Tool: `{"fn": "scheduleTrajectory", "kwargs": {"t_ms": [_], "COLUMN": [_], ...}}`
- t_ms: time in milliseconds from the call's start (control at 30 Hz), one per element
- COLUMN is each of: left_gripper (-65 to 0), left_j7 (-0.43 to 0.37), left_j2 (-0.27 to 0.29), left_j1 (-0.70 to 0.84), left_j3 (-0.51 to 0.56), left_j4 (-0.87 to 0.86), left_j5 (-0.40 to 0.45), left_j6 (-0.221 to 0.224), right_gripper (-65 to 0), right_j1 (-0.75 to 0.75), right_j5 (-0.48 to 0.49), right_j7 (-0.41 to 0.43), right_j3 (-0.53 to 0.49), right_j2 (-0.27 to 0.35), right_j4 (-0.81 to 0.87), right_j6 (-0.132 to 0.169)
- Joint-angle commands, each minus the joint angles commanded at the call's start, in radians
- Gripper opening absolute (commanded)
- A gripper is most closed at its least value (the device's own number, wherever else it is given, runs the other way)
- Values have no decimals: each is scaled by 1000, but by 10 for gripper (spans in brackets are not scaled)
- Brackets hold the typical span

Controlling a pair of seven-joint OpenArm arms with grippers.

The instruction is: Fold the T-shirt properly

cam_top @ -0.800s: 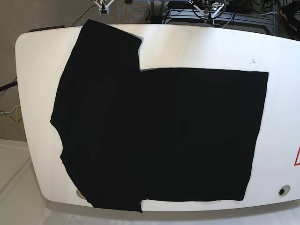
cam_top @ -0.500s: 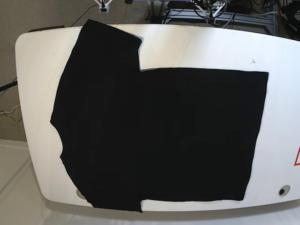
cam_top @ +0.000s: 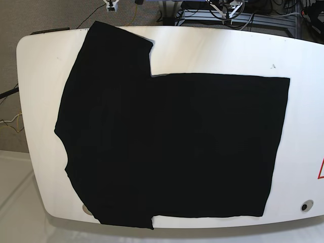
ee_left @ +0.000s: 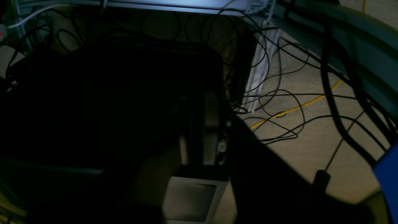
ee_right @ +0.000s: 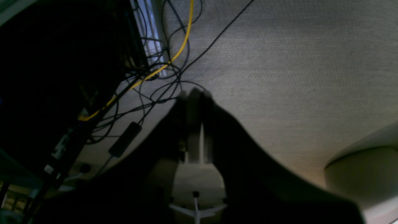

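T-shirt [cam_top: 167, 147]: you see it only in the base view, spread flat over most of the white surface [cam_top: 217, 50]. Its body is a broad black rectangle that ends short of the surface's right edge, and its sleeves fan out at the left, one toward the far left corner and one overhanging the near edge. The cloth is plain matte black with few creases; no print shows on the side facing up. A small round hole [cam_top: 305, 206] sits in the near right corner of the surface, and a red mark [cam_top: 321, 169] lies at the right edge.

Only the tips of both grippers appear in the base view, at its top edge. Your wrist cameras look off the surface, down at the floor.

From the left wrist you get the left gripper [ee_left: 202, 130], dim and in shadow; its fingers lie close together with at most a thin gap, and nothing is between them. Behind it lie carpet, a tangle of black cables [ee_left: 279, 102] and one yellow cable [ee_left: 295, 107], with a large dark mass filling the left of the view.

From the right wrist you get the right gripper [ee_right: 195, 102], its fingertips pressed together, empty. Around it is grey woven carpet [ee_right: 295, 77], a yellow cable [ee_right: 183, 37] and black leads.
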Motion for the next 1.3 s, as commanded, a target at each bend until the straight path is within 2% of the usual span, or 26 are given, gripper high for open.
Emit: {"fn": "scheduleTrajectory", "kwargs": {"t_ms": [400,533,800,867,1133,1300], "left_gripper": [-650,-650,-629,-610,-616,-626], "left_j7": [-23,-22,-37,-45,-43,-26], "left_j2": [-18,-54,-93,-108,-115,-116], "left_j1": [112,200,282,295,324,359], "left_j3": [7,8,13,15,17,15], "left_j4": [107,235,320,344,389,447], "left_j5": [-5,-20,-26,-34,-33,-31], "left_j6": [-5,-27,-68,-54,-44,-39], "right_gripper": [-648,-649,-648,-650,-650,-650], "right_j1": [-46,-119,-215,-245,-277,-304], "right_j5": [-5,7,5,16,18,38], "right_j7": [0,-4,1,3,2,-2], "right_j3": [-2,1,-2,-2,-3,3], "right_j2": [12,16,23,23,21,25], "right_j4": [31,125,248,287,333,371], "right_j6": [-3,6,7,6,17,45]}}
